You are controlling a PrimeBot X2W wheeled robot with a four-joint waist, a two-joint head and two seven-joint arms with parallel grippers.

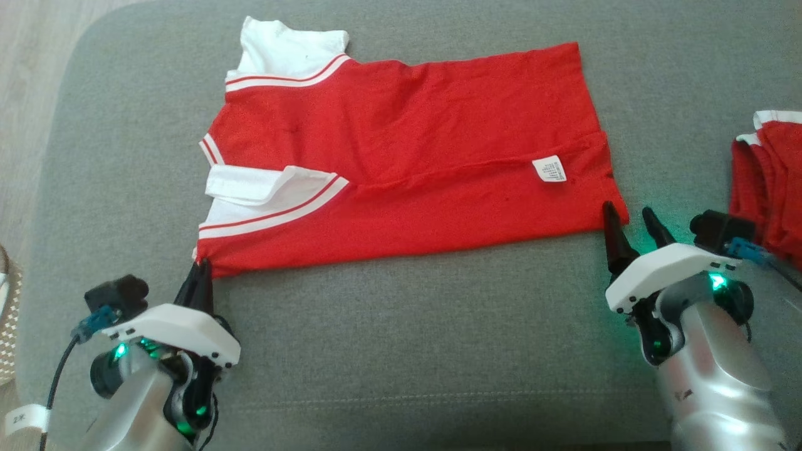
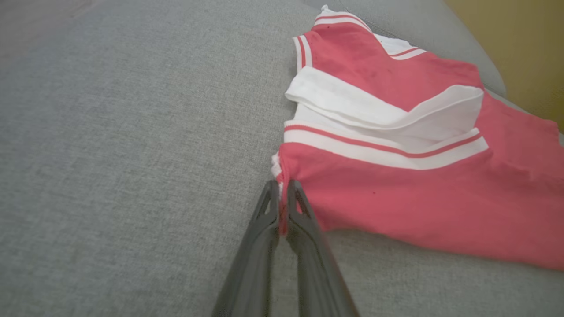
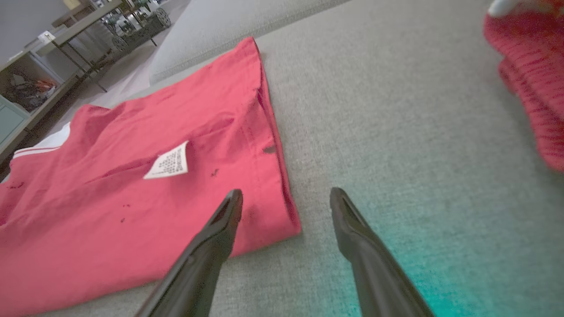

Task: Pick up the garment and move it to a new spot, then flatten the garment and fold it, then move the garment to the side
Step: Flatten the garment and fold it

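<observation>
At the right, a second red garment (image 1: pixel 767 181) is cut off by the head view's edge and blurred in the right wrist view. Print on the care label (image 1: pixel 549 169) is too small to read. The pinched tips of the left end effector (image 1: pixel 200 270) hide the near-left corner of the red shirt (image 1: pixel 407 156).

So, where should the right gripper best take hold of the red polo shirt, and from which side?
Probably the near hem corner of the red polo shirt, coming low from the robot's side. Its doubled edge lies flat on the grey cushion, the open right gripper stands astride it, and the left gripper pinches the other near corner.
</observation>
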